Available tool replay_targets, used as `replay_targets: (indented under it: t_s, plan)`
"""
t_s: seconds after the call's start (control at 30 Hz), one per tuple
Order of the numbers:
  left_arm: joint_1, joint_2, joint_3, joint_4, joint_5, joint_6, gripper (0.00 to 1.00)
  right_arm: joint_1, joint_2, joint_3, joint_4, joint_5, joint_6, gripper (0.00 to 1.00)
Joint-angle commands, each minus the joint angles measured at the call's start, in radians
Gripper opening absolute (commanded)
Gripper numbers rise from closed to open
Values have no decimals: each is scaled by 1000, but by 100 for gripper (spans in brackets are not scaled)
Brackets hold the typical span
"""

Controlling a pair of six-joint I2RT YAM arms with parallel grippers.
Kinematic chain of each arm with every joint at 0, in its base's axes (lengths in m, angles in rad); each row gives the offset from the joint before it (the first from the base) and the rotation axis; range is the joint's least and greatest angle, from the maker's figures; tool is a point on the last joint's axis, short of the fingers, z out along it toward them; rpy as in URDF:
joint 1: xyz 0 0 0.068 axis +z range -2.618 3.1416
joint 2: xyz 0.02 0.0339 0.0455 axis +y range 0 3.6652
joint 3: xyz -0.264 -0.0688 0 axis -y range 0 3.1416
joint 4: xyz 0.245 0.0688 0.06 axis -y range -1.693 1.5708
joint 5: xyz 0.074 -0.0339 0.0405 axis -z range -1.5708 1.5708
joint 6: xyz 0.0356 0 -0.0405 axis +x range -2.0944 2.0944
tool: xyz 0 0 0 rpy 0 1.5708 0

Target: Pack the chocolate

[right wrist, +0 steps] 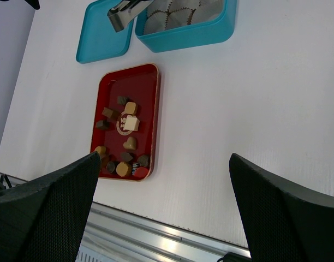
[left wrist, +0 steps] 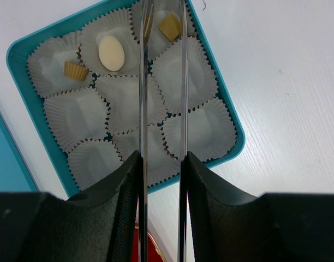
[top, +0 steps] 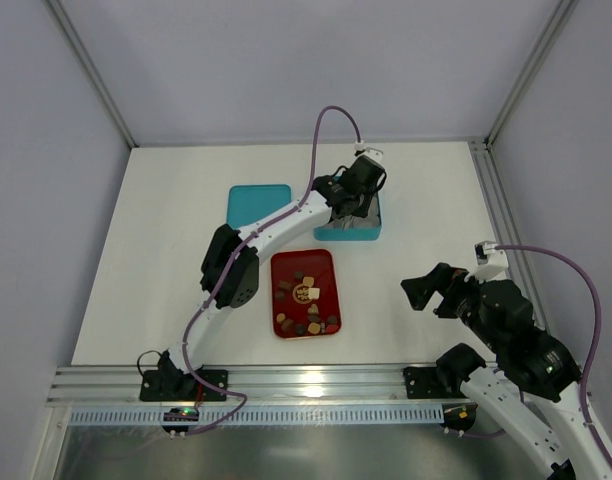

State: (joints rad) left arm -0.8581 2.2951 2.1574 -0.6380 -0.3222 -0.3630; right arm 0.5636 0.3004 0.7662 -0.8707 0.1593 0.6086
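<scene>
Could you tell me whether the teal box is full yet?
Not full: the box holds three chocolates; its other paper cups in view look empty.

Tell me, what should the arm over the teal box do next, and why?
Probably lift the left gripper straight up out of the teal plastic box. The tan square chocolate lies in a white crinkled paper cup between the thin metal fingers, with a gap on one side, so it looks released. More chocolates wait on the red rectangular tray.

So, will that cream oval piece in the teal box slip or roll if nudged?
The cream oval piece looks smooth and domed, so probably slippery. Its pleated paper cup surrounds it, so it likely won't roll far. Small, so probably light.
</scene>
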Motion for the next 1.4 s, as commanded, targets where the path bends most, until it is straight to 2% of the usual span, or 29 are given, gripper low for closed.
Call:
replay_targets:
  t_s: [0.0, 0.27, 0.4, 0.57, 0.73, 0.87, 1.1, 1.2, 1.37]
  plan:
    - [1, -69, 22, 52, -14, 10, 37, 4, -6, 8, 6, -3, 6, 100]
    - [1, -230, -42, 34, 5, -1, 37, 4, 9, -2, 39, 13, 2, 100]
    - [1, -341, -103, -41, 28, -28, 37, 4, 35, -10, 79, 16, -6, 100]
    - [-1, -520, -250, -158, 84, -91, 37, 4, 81, -41, 142, -12, -12, 100]
    - [-12, -710, -490, -224, 152, -125, 37, 4, 112, -77, 205, -29, -4, 100]
    - [-73, -854, -641, -299, 149, -174, 37, 4, 128, -103, 242, -35, 2, 100]
    - [-196, -1016, -830, -348, 92, -318, 37, 4, 147, -137, 268, -50, 10, 100]
    - [-281, -1051, -878, -377, 37, -393, 38, 4, 148, -145, 266, -52, 10, 100]
    - [-349, -1062, -961, -349, -6, -479, 41, 4, 144, -160, 268, -53, 11, 100]
